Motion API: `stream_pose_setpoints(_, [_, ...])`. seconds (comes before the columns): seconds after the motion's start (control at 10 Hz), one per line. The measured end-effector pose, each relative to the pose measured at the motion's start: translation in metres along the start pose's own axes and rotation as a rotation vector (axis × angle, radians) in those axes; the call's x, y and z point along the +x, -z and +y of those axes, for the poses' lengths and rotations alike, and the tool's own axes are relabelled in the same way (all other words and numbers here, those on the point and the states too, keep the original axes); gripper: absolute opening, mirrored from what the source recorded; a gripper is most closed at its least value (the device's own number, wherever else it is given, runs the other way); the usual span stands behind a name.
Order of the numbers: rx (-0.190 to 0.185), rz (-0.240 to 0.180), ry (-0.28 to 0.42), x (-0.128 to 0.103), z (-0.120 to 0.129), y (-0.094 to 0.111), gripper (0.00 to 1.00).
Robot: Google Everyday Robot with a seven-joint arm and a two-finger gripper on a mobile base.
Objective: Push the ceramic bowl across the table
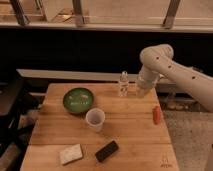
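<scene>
Near edge of the table [135, 137]: a pale sponge [71, 153] and a black rectangular block [107, 150]. Mid-table: a white cup [95, 119]; right edge, an orange-red object [157, 114]. Behind the cup, left, sits the green ceramic bowl [78, 99]. The claw [141, 94] hangs over the far edge, well apart from the bowl; its opening cannot be told.

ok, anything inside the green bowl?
The ceramic bowl shows only green glaze with glints, no contents visible. Its near inner wall is hidden by the rim. The gripper is at the far edge of the table, off the bowl.
</scene>
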Motion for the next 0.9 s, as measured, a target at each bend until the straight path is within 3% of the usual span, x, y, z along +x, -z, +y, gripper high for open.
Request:
stream_pose_setpoints(0.2, [-0.046, -0.044, 0.012, -0.021, 0.023, 0.0, 0.0])
stream_pose_setpoints(0.4, [-0.099, -0.062, 0.046, -0.034, 0.057, -0.008, 0.0])
stream_pose_setpoints(0.8, [-0.169, -0.013, 0.134, -0.028, 0.124, -0.046, 0.0])
stream_pose_setpoints(0.9, [-0.169, -0.015, 0.133, -0.029, 0.123, -0.045, 0.0])
